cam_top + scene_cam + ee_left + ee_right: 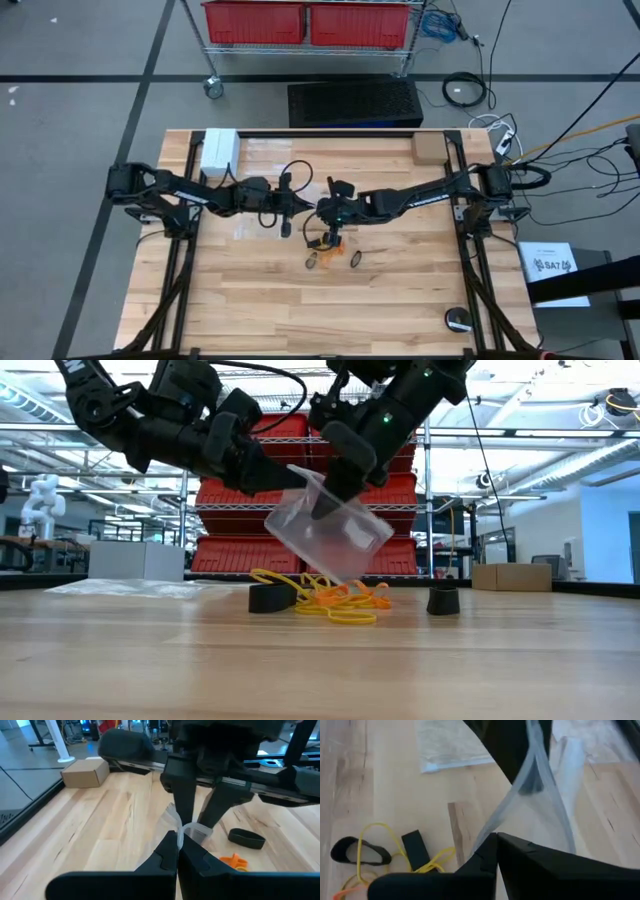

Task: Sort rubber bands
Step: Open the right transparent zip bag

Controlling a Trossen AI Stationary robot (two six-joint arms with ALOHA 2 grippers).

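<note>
A pile of orange and yellow rubber bands [340, 600] [332, 243] lies on the table's middle, with wide black bands [270, 597] [360, 851] beside it. Just above the pile a clear plastic bag [325, 530] hangs tilted between both grippers. My left gripper [297, 478] [177, 845] comes from the left and is shut on the bag. My right gripper [335, 495] [495, 840] comes from the right and is shut at the bag's top. My left gripper pinches the bag's upper edge [189, 829] between its two fingertips, coming nearly level from the table's left. The bag hangs below the fingers, clear of the table. My right gripper is at the bag's film near its top with shut fingertips, slanting down from the table's right. Whether one layer, several or none is between them, I cannot tell. The bag hangs tilted, its lower end [345, 572] just over the bands.
Flat clear bags [265, 150] [120, 588] and a white box [218, 150] lie at the far left. A cardboard box [428, 148] sits at the far right, a black roll [458, 320] near the front right corner. Another black band [442, 600] stands right of the pile.
</note>
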